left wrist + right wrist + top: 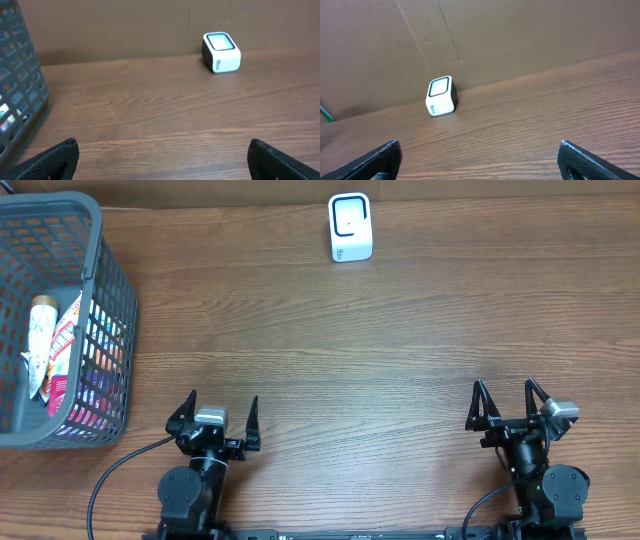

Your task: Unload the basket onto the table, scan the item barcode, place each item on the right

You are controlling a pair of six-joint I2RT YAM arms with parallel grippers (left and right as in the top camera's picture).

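**Both grippers spread wide and empty, goods in basket**

Overhead: at the left edge of the frame, a grey basket (100, 270) on a wooden table (320, 350). Inside it, a pale bottle (41, 330) lying beside a red-and-white packet (62, 350), any barcodes too small to make out. At top centre, well apart from the basket, a small white scanner (350, 227) with a dark-rimmed window. Along the bottom edge, left gripper (222, 400) at lower left and right gripper (504, 388) at lower right. Jaws of each wide apart, nothing between them, both well apart from basket and scanner.

Left wrist: black fingers (55, 160) in the two lower corners of the frame, spread wide over bare wood. Basket wall (20, 90) along the left edge, bits of colour behind its mesh. Scanner (221, 52) at upper right, near the foot of a brown cardboard wall (125, 25).

Right wrist: black fingers (375, 160) again in the lower corners, wide apart and gripping nothing. Scanner (441, 96) left of centre, window tilted upward, just in front of the cardboard wall (520, 35).
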